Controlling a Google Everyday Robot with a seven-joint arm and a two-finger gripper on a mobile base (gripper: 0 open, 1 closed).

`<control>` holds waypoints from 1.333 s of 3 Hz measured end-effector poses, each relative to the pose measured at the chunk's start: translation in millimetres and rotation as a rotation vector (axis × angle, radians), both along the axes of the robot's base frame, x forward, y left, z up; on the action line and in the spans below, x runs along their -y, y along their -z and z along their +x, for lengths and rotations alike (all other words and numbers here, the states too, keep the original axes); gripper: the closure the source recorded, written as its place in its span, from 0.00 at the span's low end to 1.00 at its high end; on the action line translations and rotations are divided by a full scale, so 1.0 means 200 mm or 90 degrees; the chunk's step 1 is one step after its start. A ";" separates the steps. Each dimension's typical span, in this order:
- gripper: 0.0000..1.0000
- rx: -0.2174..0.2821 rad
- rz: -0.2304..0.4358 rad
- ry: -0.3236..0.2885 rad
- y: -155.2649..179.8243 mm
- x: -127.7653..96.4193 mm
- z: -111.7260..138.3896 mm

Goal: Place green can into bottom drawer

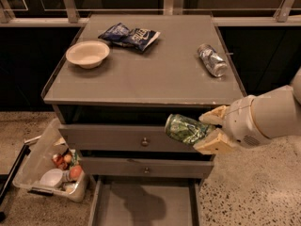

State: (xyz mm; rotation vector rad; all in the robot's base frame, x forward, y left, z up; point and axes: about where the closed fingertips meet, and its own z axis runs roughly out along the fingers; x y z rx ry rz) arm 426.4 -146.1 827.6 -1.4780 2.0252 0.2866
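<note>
The green can [185, 128] has a green-and-white body and a silver end. It lies sideways in my gripper [210, 129], whose tan fingers [214, 142] are shut on it. I hold it in the air in front of the cabinet's upper drawers, below the top's front edge. The bottom drawer [143, 206] is pulled open at the bottom of the view, showing its flat grey tray, below and left of the can. My white arm comes in from the right.
On the cabinet top [150, 74] lie a crinkled silver can [212, 60], a blue chip bag [129, 36] and a cream bowl [87, 53]. Two knobbed drawers [141, 140] are closed. A clear bin of scraps [51, 166] stands on the floor to the left.
</note>
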 end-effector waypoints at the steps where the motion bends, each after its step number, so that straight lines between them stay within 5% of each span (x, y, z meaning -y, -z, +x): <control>1: 1.00 0.000 0.000 0.000 0.00 0.00 0.00; 2: 1.00 -0.020 -0.001 0.003 0.10 -0.03 0.00; 4: 1.00 -0.076 0.041 0.023 0.63 -0.03 -0.05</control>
